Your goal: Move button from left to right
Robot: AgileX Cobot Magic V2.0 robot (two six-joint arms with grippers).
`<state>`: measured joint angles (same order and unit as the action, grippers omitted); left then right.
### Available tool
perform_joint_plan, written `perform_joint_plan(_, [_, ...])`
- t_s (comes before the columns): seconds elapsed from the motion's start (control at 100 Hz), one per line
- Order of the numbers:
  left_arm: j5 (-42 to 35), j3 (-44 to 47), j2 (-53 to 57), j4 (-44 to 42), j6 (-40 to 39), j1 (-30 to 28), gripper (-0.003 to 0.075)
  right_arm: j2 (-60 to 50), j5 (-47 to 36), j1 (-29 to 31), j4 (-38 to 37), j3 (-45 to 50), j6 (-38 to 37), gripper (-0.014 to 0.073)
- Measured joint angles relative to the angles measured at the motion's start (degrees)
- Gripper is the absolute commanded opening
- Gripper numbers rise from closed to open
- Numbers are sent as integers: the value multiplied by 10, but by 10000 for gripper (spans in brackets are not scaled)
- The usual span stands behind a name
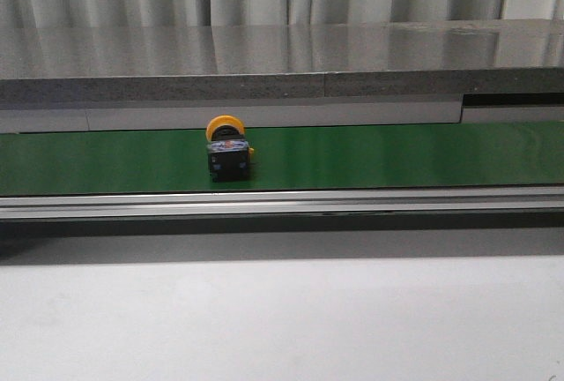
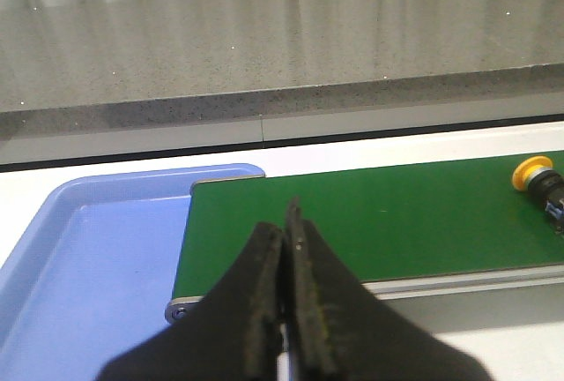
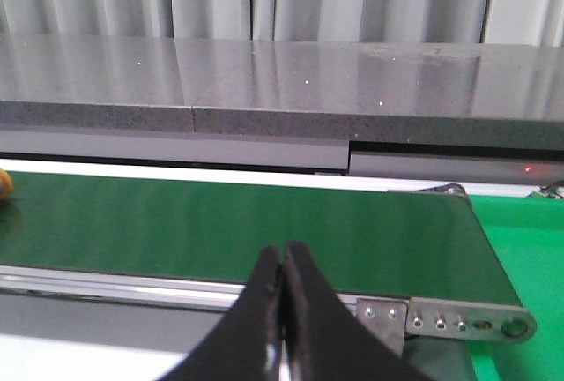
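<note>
The button lies on the green conveyor belt, left of the middle in the front view, yellow cap toward the back, black body toward me. In the left wrist view it shows at the far right edge of the picture. In the right wrist view only a sliver of its yellow cap shows at the picture's left edge. My left gripper is shut and empty, over the belt's left end. My right gripper is shut and empty, near the belt's right end. Neither gripper shows in the front view.
A blue tray sits beside the belt's left end. A green surface lies past the belt's right end, by a metal bracket. A grey stone ledge runs behind the belt. A metal rail fronts it.
</note>
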<state>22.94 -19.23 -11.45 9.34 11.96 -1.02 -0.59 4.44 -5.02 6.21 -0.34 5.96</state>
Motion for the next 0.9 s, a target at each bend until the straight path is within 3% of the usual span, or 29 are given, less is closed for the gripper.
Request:
perform_joint_plan(0.24, [0, 0, 0, 0, 0, 0, -20, 45, 85, 0, 0, -110, 0, -68])
perform_joint_plan(0.63, [0, 0, 0, 0, 0, 0, -20, 300, 320, 0, 1, -336, 0, -68])
perform_joint_plan(0.9, [0, 0, 0, 0, 0, 0, -20, 434, 335, 0, 33, -407, 0, -68])
